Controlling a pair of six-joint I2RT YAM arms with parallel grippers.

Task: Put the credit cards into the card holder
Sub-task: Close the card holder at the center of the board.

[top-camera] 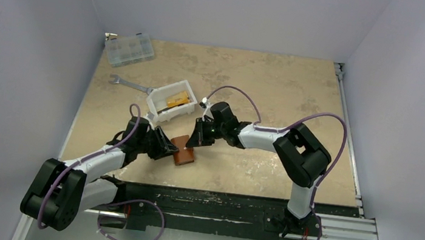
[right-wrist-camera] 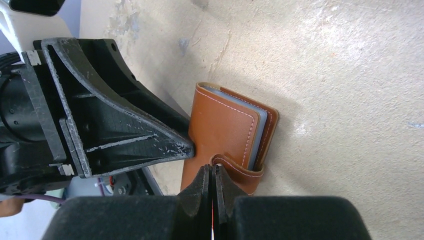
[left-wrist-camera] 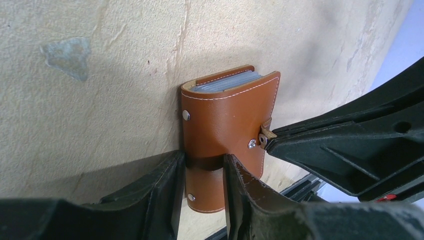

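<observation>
From above, the card holder (top-camera: 184,152) is a small brown leather wallet on the tan table (top-camera: 275,91), close to its near edge, between the two arms. The left gripper (top-camera: 169,146) meets it from the left and the right gripper (top-camera: 195,143) from behind and to the right. Just behind them stands a white tray (top-camera: 157,104) with orange-yellow credit cards (top-camera: 177,99) and something dark in it, too small to make out. A wrench (top-camera: 130,84) lies just left of the tray. A clear compartmented box (top-camera: 129,49) sits in the far left corner, its contents unreadable.

In the left wrist view the card holder (left-wrist-camera: 227,112) stands on edge, folded shut. It has white stitching, round rivets down the spine and grey sleeves showing at its top. The left gripper (left-wrist-camera: 204,159) is partly open and has the holder's lower part between its two fingers (left-wrist-camera: 162,192). The right gripper (left-wrist-camera: 270,142) reaches in from the right, with its tip at the strap end beside the snap stud.

In the right wrist view the card holder (right-wrist-camera: 222,122) shows grey sleeves between its covers, and a strap wraps round the open edge. The right gripper (right-wrist-camera: 210,172) has its jaws pressed together and seems to pinch the strap's end. A finger of the left gripper presses on the cover.
</observation>
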